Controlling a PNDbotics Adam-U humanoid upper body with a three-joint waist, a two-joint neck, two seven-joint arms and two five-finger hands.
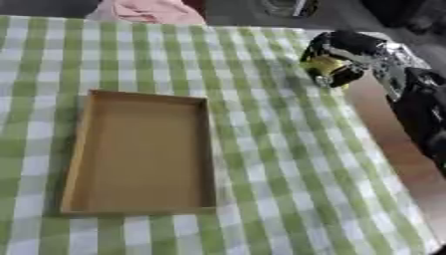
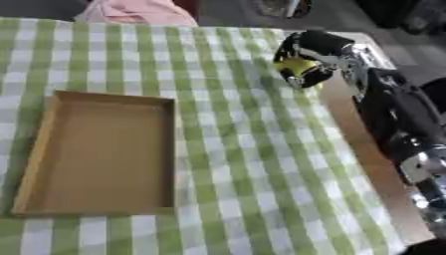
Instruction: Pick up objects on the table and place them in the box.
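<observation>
Right hand (image 2: pixel 305 60) curls round one yellow object (image 2: pixel 299 66); one box (image 1: pixel 144 154).

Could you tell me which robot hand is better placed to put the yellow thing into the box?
The right robot hand: its fingers are already curled round the yellow thing, above the checked cloth, right of the box. No left hand shows.

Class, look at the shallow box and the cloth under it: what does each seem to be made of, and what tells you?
The box looks like plain brown cardboard: matte, uniform tan, with thin upright walls and no print.

The tablecloth appears to be woven fabric, matte, in a green-and-white check; it lies flat at the right edge. It might be vinyl instead; the look leaves that open.
</observation>
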